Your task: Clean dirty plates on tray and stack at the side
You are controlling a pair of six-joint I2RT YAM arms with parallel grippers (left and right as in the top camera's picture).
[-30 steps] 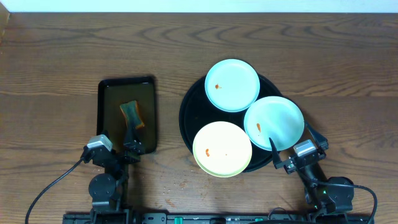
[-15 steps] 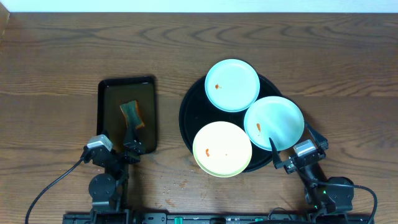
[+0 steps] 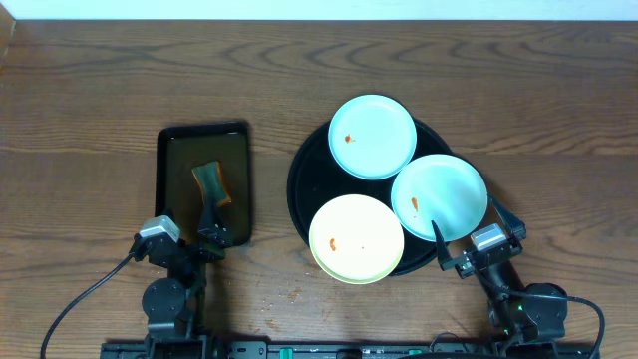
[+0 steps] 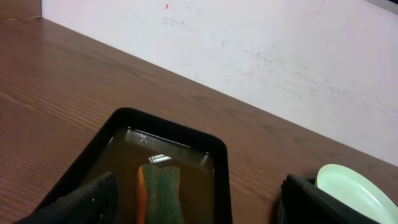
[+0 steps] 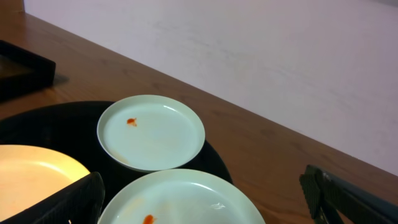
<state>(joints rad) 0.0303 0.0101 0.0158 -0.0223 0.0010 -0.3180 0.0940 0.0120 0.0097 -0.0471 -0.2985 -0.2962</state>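
Three pieces sit on the round black tray (image 3: 302, 189), right half of tabletop, overhead: far mint plate (image 3: 373, 137) at far rim, right mint plate (image 3: 439, 196) at right rim, yellow plate (image 3: 356, 238) reaching past near rim, each w/ one orange smear. One sponge (image 3: 210, 182) in one rectangular tray (image 3: 202, 131), left half. Left gripper (image 3: 187, 231) & right gripper (image 3: 469, 227) spread wide, empty

Left wrist: sponge (image 4: 158, 186) in brownish liquid, ahead betw. fingers (image 4: 81, 199)

Right wrist: 2 mint, 1 yellow ahead. They look stiff, light, glossy, prob. slippery; I'd pinch at the raised rim
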